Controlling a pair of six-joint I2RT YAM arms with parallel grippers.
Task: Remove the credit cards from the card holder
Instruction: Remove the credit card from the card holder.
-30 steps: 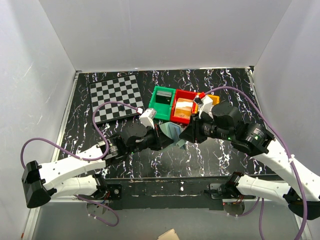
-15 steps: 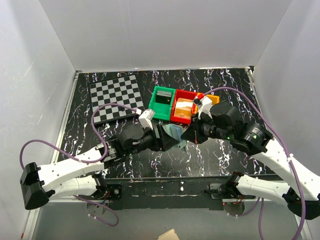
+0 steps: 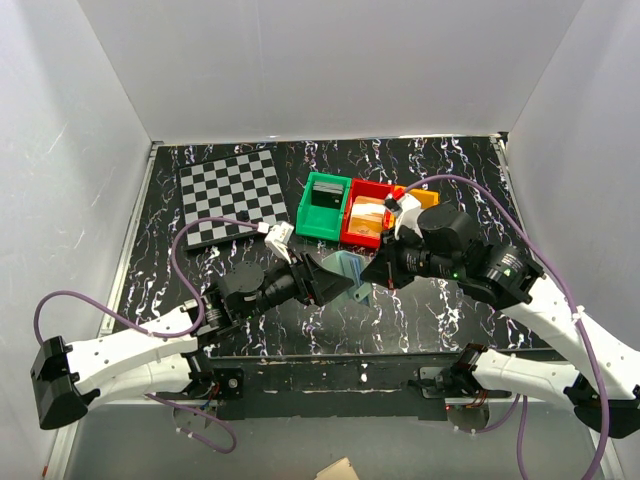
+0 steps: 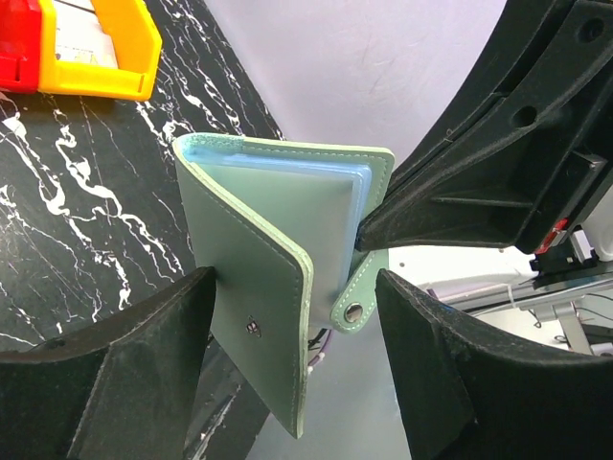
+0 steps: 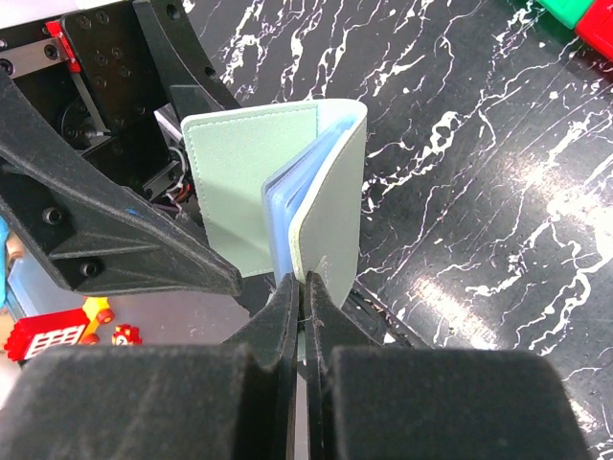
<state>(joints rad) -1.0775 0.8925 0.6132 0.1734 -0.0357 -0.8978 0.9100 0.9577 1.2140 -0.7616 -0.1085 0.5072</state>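
The sage-green card holder (image 3: pixel 346 267) hangs half open above the table, between the two arms. My right gripper (image 5: pixel 306 287) is shut on the lower edge of one cover (image 5: pixel 335 206). Light-blue pockets (image 5: pixel 283 206) show between the covers. In the left wrist view the card holder (image 4: pixel 278 225) stands on edge, snap tab (image 4: pixel 356 305) hanging. My left gripper (image 4: pixel 295 287) is open, with its fingers on either side of the front flap and a gap on both sides. The credit cards are hidden inside the pockets.
A checkerboard (image 3: pixel 232 195) lies at the back left. A green bin (image 3: pixel 325 205), a red bin (image 3: pixel 365 220) and a yellow bin (image 3: pixel 424 198) stand in a row behind the grippers. White walls enclose the black marbled table (image 3: pixel 440 310).
The left gripper has opened and let go of the card holder. The right gripper has shut on the holder's edge and now holds it alone.
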